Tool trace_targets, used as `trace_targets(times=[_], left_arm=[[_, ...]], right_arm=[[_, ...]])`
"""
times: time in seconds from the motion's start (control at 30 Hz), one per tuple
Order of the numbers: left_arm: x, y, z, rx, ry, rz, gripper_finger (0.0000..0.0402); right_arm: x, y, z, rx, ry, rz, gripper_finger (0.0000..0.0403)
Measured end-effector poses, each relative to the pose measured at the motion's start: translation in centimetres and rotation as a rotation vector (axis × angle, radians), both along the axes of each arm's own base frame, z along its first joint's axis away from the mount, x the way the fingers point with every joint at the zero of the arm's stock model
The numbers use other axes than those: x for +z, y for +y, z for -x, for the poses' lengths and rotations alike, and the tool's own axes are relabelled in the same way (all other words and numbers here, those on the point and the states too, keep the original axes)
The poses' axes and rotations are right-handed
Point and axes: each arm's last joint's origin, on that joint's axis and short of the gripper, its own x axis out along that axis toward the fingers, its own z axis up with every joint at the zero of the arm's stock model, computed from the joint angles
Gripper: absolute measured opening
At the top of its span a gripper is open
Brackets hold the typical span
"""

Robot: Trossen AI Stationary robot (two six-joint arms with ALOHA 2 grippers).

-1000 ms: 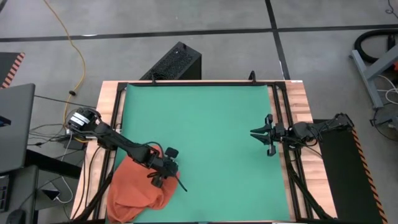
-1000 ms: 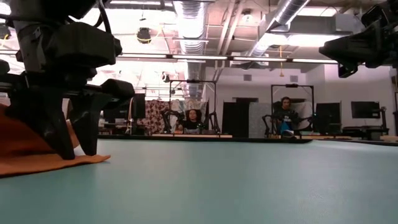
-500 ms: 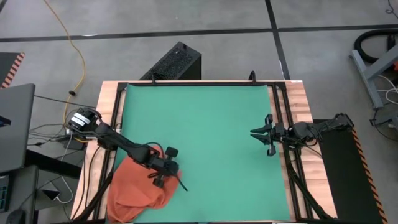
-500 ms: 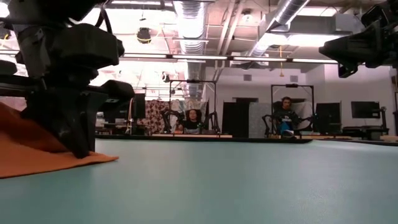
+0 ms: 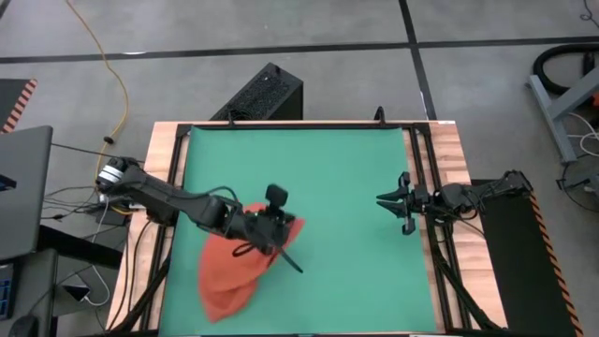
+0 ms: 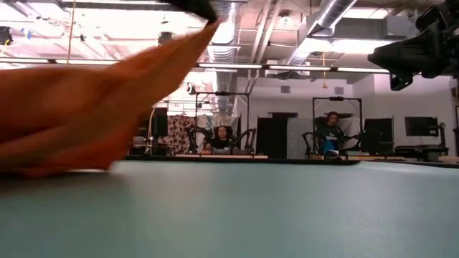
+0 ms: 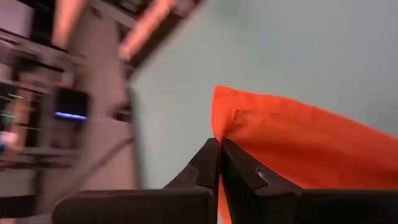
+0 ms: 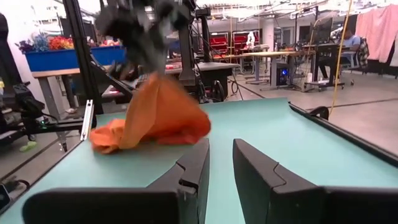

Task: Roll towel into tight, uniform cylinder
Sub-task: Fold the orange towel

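Note:
The orange-red towel [image 5: 236,271] lies bunched on the near left part of the green mat [image 5: 328,159]. Its right end is raised, and its lower end [image 5: 220,304] rests on the mat. My left gripper [image 5: 284,234] is shut on that raised end, above the mat. In the low view the towel [image 6: 93,107] slopes up to the gripper at the picture's top [image 6: 197,6]. It also shows in the right wrist view [image 8: 155,118]. My right gripper [image 5: 398,201] is open and empty, above the mat's right edge [image 8: 221,158]. My left gripper pinches a corner of the towel's edge [image 7: 225,124] between its two shut fingers [image 7: 208,162]. That end is lifted clear of the mat. The rest of the cloth hangs slanting below it, and its lower part [image 6: 43,168] lies on the mat.
A black box [image 5: 262,94] stands on the floor beyond the table's far edge. A laptop [image 5: 23,187] and cables lie to the left of the table. Black rails [image 5: 426,187] run along the mat's sides. Seated people show far behind the table [image 6: 224,137].
My left gripper has risen and gone toward the table's right and far edges, now shut on the towel. The held end has come up off the mat. The cloth has been drawn out into a long slanting shape, and its near left part has stayed on the mat.

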Motion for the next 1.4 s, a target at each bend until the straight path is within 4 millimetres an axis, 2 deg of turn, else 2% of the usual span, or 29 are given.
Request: trace_targets(times=[0.13, 0.27, 0.47, 0.6, 0.7, 0.83, 1.03, 1.2, 1.3, 1.4], left_arm=[[5.4, 1.1, -0.7, 0.014, -0.102, -0.125, 0.0000], [9.7, 3.1, -0.8, 0.067, -0.200, -0.143, 0.0000], [13.6, 6.3, -0.4, 0.184, -0.285, -0.213, 0.0000], [15.4, 7.3, 0.0, 0.215, -0.341, -0.207, 0.0000], [15.6, 7.5, 0.1, 0.220, -0.344, -0.191, 0.0000], [14.7, 7.4, -0.1, 0.210, -0.269, -0.202, 0.0000], [13.4, 7.4, 0.1, 0.180, -0.172, -0.152, 0.0000], [13.3, 7.3, 0.1, 0.184, -0.170, -0.131, 0.0000], [13.2, 7.3, 0.1, 0.178, -0.164, -0.118, 0.0000], [13.1, 7.3, 0.2, 0.171, -0.157, -0.097, 0.0000]], right_arm=[[0.0, 0.0, 0.0, 0.001, -0.005, -0.054, 0.0095], [0.0, 0.0, 0.0, 0.001, -0.009, -0.097, 0.0095], [-0.5, -0.1, -0.6, -0.095, 0.057, -0.088, 0.0095], [-0.9, -0.1, -1.3, -0.164, 0.108, -0.049, 0.0095], [-1.7, 0.0, -1.8, -0.219, 0.194, 0.019, 0.0095], [-2.7, -0.2, -2.2, -0.327, 0.293, 0.088, 0.0098], [-3.2, -0.3, -3.1, -0.398, 0.371, 0.158, 0.0133], [-2.7, -1.1, -4.8, -0.396, 0.398, 0.140, 0.0178], [-2.1, -2.0, -6.5, -0.407, 0.413, 0.120, 0.0195], [-1.3, -3.2, -8.6, -0.380, 0.474, 0.172, 0.0201]])
